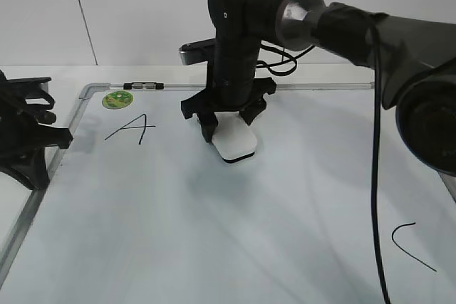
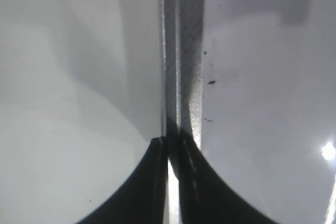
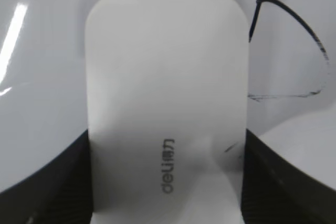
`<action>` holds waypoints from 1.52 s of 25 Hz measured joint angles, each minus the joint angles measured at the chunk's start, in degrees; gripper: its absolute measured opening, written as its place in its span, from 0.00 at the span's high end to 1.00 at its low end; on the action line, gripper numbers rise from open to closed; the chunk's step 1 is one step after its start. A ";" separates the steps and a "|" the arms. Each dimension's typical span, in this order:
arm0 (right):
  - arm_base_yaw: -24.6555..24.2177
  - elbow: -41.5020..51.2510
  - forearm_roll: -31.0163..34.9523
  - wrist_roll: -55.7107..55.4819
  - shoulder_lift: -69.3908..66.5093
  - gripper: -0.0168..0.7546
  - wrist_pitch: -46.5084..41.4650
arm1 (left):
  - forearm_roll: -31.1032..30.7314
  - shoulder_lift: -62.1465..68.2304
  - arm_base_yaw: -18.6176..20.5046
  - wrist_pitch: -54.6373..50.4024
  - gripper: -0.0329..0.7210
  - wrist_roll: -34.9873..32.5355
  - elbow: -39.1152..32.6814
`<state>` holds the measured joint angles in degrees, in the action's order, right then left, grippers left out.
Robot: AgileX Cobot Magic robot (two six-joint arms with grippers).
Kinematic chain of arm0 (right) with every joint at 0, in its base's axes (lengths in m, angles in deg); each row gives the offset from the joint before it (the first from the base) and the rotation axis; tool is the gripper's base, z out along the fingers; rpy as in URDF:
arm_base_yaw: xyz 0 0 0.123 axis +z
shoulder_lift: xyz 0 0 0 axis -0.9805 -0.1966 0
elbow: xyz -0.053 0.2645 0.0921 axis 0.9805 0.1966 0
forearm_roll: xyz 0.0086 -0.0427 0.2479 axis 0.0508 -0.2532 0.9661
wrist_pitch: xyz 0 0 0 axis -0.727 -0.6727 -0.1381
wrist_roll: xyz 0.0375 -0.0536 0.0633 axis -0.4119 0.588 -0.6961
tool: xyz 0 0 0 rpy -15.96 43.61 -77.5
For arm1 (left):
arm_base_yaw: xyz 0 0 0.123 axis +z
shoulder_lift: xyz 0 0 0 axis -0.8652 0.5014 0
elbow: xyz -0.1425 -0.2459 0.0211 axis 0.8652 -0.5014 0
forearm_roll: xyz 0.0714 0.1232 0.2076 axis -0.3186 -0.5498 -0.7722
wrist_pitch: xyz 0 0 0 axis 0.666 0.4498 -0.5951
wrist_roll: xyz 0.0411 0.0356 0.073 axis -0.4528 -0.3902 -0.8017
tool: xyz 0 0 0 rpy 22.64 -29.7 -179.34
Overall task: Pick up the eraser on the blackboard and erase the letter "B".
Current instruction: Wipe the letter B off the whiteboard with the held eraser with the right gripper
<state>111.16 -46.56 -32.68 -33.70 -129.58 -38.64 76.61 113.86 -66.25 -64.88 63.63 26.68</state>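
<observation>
The white eraser [image 1: 236, 141] lies flat on the blackboard [image 1: 214, 240], right of the "A". My right gripper [image 1: 229, 124] is shut on it, one finger on each long side. In the right wrist view the eraser [image 3: 167, 66] fills the middle, held between the right gripper's fingers [image 3: 167, 182], with its grey logo showing. Thin black strokes of the letter "B" [image 3: 310, 40] show just past its right edge; the rest is hidden under the eraser. My left gripper [image 1: 32, 133] is shut and empty at the board's left edge; its fingers [image 2: 169, 182] sit over the grey frame [image 2: 184, 51].
The letter "A" [image 1: 132, 128] and a round green sticker [image 1: 117, 99] are at the board's far left. The letter "C" [image 1: 412, 243] is at the near right. The right arm [image 1: 370, 33] reaches in from the right, with a cable hanging over the board.
</observation>
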 joint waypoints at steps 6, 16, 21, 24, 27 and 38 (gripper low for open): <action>-1.63 0.00 -0.54 -4.89 0.00 0.29 0.18 | 0.00 0.00 0.00 0.00 0.92 0.00 0.00; -12.36 -0.22 -0.10 -7.88 0.00 0.29 0.82 | 0.00 0.09 0.00 0.11 0.92 0.00 0.00; -12.77 -0.22 0.35 -8.00 0.00 0.29 0.86 | 0.00 0.09 0.00 0.11 0.92 0.00 0.00; -11.74 -0.22 0.35 -7.15 0.00 0.29 0.86 | 0.00 0.09 0.00 -0.14 0.91 0.00 0.00; -9.56 -0.22 0.35 -5.86 0.00 0.29 0.86 | -0.19 0.09 0.00 -0.41 0.91 0.00 0.00; -3.71 -0.22 2.33 -3.90 0.00 0.29 0.86 | -0.19 0.09 0.00 -0.63 0.91 0.00 0.14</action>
<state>107.45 -46.79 -30.35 -37.60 -129.58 -37.78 76.42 113.96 -66.25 -65.51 63.63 26.81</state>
